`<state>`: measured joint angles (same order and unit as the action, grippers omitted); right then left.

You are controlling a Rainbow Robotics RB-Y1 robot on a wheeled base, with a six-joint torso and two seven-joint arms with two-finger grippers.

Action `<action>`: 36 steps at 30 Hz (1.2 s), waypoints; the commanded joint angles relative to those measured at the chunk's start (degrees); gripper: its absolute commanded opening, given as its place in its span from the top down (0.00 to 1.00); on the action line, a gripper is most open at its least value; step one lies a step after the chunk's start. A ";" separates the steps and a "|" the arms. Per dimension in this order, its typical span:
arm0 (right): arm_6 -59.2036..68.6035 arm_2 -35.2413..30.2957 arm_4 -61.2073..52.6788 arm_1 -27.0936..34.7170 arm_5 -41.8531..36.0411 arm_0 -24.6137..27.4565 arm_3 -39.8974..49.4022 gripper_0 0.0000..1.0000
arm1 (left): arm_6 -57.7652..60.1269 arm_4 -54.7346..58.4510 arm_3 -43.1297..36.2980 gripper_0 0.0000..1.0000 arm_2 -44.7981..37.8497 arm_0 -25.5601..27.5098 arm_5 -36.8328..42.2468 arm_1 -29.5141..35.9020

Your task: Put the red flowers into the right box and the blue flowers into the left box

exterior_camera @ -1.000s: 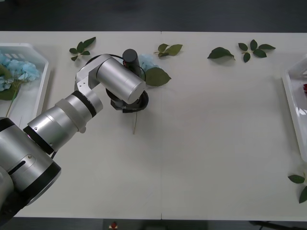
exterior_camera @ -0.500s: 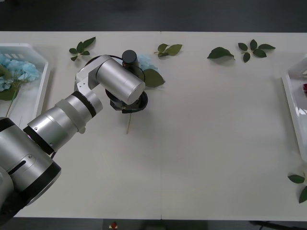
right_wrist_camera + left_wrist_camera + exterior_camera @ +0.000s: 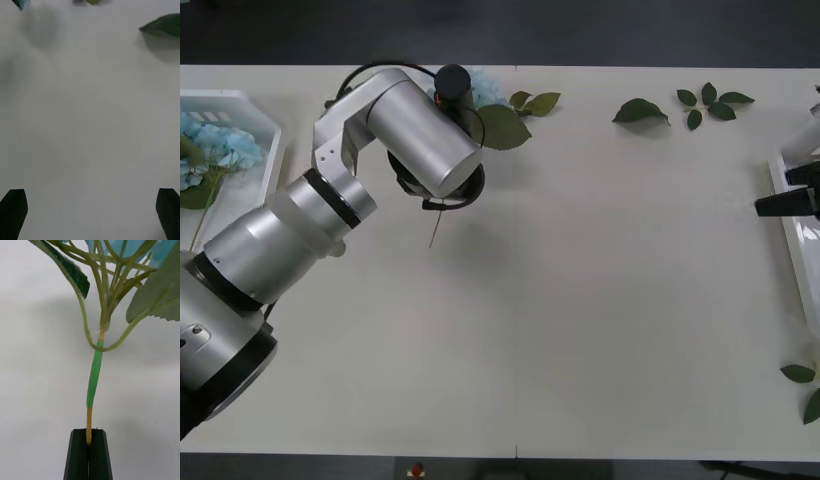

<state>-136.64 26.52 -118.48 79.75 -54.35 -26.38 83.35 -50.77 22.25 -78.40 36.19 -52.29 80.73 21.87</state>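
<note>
We log table (image 3: 600, 300) white. Left box (image 3: 265, 165) at 9 o'clock, blue flowers (image 3: 215, 150) inside. Left gripper (image 3: 89, 455) at 11 o'clock, fingers clamped on blue flower stem (image 3: 93, 378). Right gripper (image 3: 90, 213) at 3 o'clock, fingers spread, holding nothing, by right box (image 3: 790, 220).

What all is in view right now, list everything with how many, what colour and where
Blue flower: one, pale blue with green stem and leaves, held at the stem, far side of table left of centre.
Blue flowers: a cluster, pale blue, lying in the left box.
Left box: one, white, table's left edge.
Right box: one, white, table's right edge.
Leaf sprigs: several, green, along the far edge, plus some at the near right corner.
Table: one, white.
Left gripper: black jaws shut on the stem.
Right gripper: black jaws open, at the table's right edge.
</note>
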 commanded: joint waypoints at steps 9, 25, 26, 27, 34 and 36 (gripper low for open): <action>-4.69 -0.50 -5.18 -9.17 -0.14 -6.58 9.03 0.00 | -18.66 7.72 -20.04 1.00 -29.51 8.17 16.65 9.86; -7.50 5.65 -4.92 -19.72 0.03 -14.93 9.64 0.00 | -55.93 4.56 -9.58 1.00 -63.26 9.58 23.59 18.82; -7.68 5.65 -4.92 -20.07 -0.05 -14.93 9.82 0.00 | -56.98 4.47 -8.70 1.00 -63.70 9.75 22.98 19.70; -7.85 5.74 -4.92 -20.16 -0.23 -15.02 10.17 0.00 | -58.39 4.38 -7.30 1.00 -64.32 10.37 21.92 21.28; -8.47 5.74 -5.00 -21.57 -1.99 -15.19 10.96 0.00 | -63.40 5.09 3.34 1.00 -64.49 12.39 13.31 28.40; -8.56 5.74 -5.18 -21.83 -2.95 -15.46 10.96 0.00 | -64.72 4.91 6.59 1.00 -64.05 12.39 10.94 29.63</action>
<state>-142.57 33.58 -123.23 58.72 -56.42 -40.66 92.75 -111.63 27.16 -74.59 -28.43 -39.57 94.13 48.37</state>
